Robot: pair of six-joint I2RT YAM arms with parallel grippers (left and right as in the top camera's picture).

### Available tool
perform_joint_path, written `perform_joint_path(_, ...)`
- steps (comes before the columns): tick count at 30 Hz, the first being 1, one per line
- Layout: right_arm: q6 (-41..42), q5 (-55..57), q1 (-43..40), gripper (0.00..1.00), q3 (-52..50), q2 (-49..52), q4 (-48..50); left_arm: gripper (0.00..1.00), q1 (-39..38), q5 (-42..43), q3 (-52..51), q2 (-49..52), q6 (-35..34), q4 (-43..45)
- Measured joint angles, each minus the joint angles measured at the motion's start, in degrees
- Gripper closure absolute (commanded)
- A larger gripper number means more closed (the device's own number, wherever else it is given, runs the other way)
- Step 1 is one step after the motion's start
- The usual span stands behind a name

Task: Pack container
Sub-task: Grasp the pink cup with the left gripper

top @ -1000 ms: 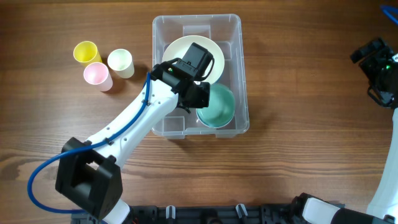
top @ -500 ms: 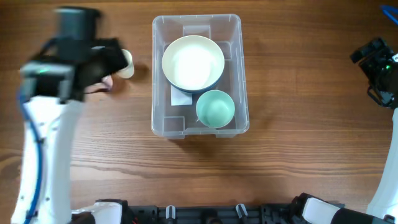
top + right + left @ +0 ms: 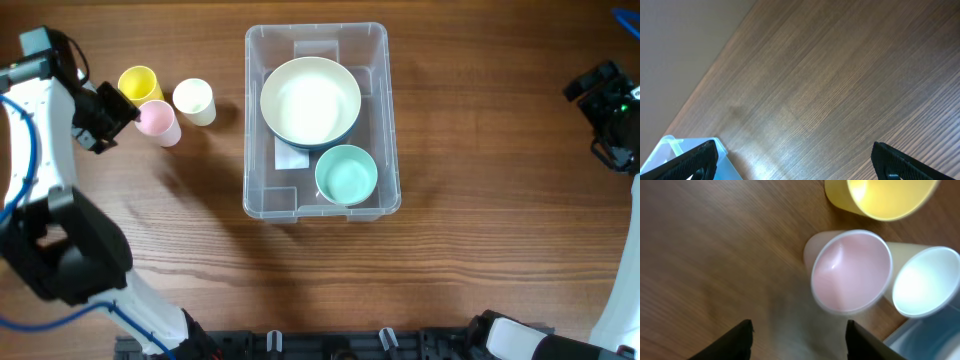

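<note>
Left arm reaches up the far left side of the table (image 3: 480, 220), wrist bent in toward the cups. Left gripper (image 3: 110, 118) sits just beside the pink cup (image 3: 156, 121), low over the wood. In the wrist view both fingers (image 3: 735, 341) show only as dark tips at the bottom edge, spread wide, with nothing between them but bare wood. The pink cup is ahead of the tips. From overhead the gripper looks close to touching that cup, possibly not; can't tell.

Three cups stand upright in a cluster: the yellow cup (image 3: 137, 82) furthest back, the pink one in front of it, and the cream cup (image 3: 193, 100) to their right. Pink and cream look pressed together in the wrist view.

Right arm is parked at the far right edge, partly cut off. Right gripper (image 3: 800, 167) has its tips at opposite corners of its wrist view, fully spread, holding nothing, over bare wood.

The container (image 3: 389, 120) is at centre top of the table, well apart from both grippers. Inside are a large cream bowl (image 3: 310, 100) toward the back and a small green bowl (image 3: 346, 173) at the front right, its rim tucked against the big one. The white label (image 3: 290, 156) is partly covered by the bowls. Only a blurry corner of the bin shows in each wrist view.
</note>
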Motion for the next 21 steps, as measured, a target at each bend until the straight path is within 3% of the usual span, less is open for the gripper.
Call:
perform_joint_path(6, 0.0, 0.0, 0.0, 0.0, 0.0, 0.0, 0.0, 0.68, 0.0, 1.7, 0.0, 7.7, 0.5, 4.0)
perform_joint_path(8, 0.0, 0.0, 0.0, 0.0, 0.0, 0.0, 0.0, 0.88, -0.1, 1.9, 0.0, 8.4, 0.6, 4.7)
perform_joint_path(9, 0.0, 0.0, 0.0, 0.0, 0.0, 0.0, 0.0, 0.94, -0.2, 1.9, 0.0, 8.5, 0.6, 4.7)
perform_joint_path(17, 0.0, 0.0, 0.0, 0.0, 0.0, 0.0, 0.0, 0.96, -0.9, 2.2, -0.1, 7.8, 0.5, -5.4)
perform_joint_path(21, 0.0, 0.0, 0.0, 0.0, 0.0, 0.0, 0.0, 0.96, -1.4, 2.4, -0.4, -1.4, 0.5, -13.1)
